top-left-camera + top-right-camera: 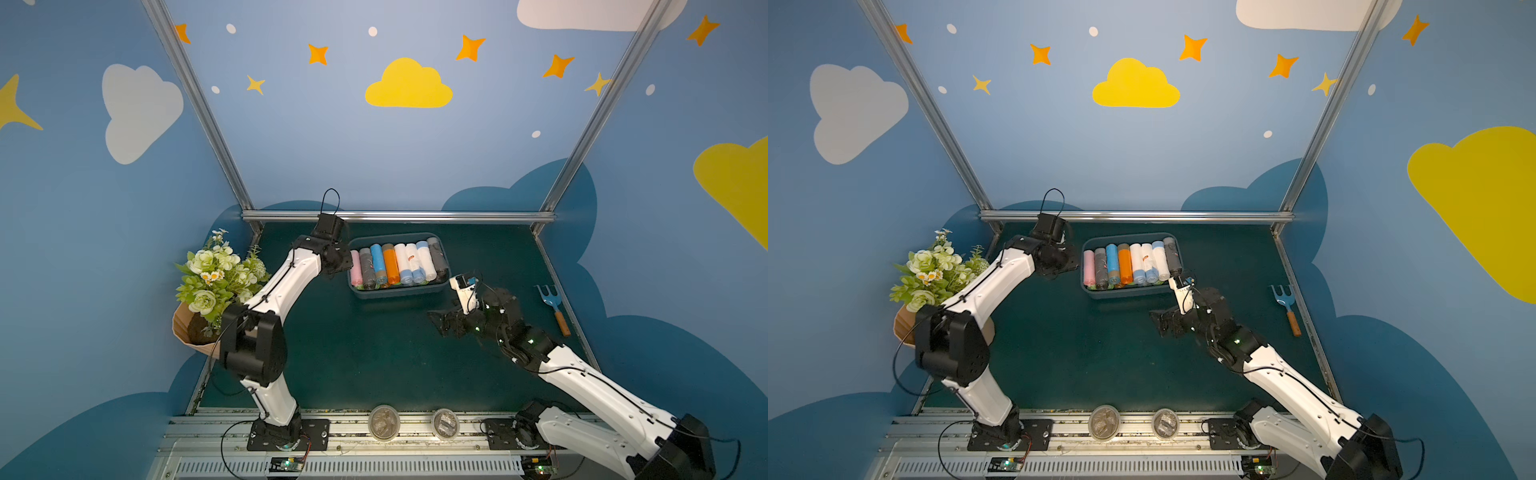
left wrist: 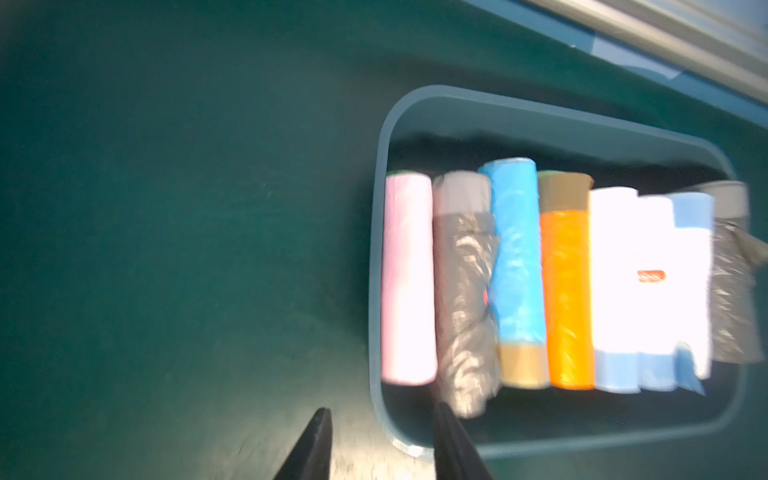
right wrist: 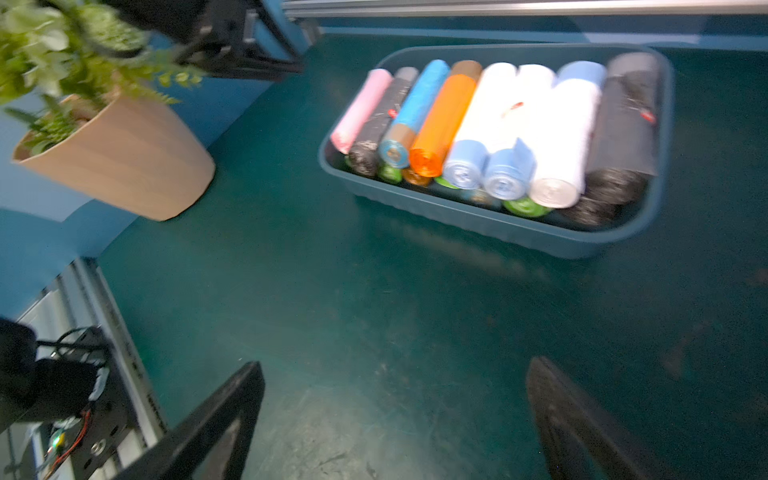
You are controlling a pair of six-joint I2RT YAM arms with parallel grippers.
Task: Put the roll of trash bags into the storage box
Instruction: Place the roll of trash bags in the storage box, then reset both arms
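By the left wall we see a tan pot [image 1: 183,328] of white and green flowers [image 1: 216,266]. A blue hand fork [image 1: 549,297] with a wooden handle lies near the green table's [image 1: 374,353] right edge. 2 round clear tubs [image 1: 383,422] sit on the front rail [image 1: 195,432].

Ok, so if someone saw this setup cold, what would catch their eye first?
Probably the storage box at the back middle of the green table, packed with a row of trash bag rolls in pink, grey, blue, orange and white. Then the pot of white and green flowers at the table's left edge, and the small blue hand rake lying near its right edge.
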